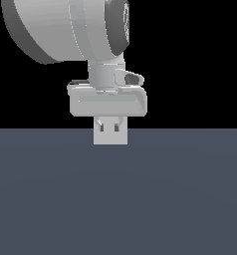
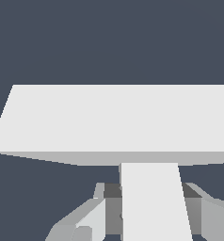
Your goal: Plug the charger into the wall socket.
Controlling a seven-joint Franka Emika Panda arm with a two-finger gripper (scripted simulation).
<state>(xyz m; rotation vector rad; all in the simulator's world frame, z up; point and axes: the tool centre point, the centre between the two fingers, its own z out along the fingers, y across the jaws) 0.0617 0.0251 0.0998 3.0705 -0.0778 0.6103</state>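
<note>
The gripper (image 1: 111, 127) hangs low over the dark grey surface (image 1: 118, 199); its jaws are clamped on the white charger (image 2: 155, 202), one finger (image 2: 88, 221) on each side; in the wrist view the charger's far end meets the edge of the broad white wall socket (image 2: 118, 120); in the exterior view a white square (image 1: 111, 135) stands just behind the fingertips.

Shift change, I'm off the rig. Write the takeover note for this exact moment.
Gripper: jaws shut on the charger, which they hold on both sides.
Wall socket: directly ahead of the charger in the wrist view, which it nearly spans from side to side. In the exterior view a white block hangs under the hand.
Done: charger grasped and brought up to the socket.
Left: whether it is seated cannot be told; confirm, push in if needed, release.
</note>
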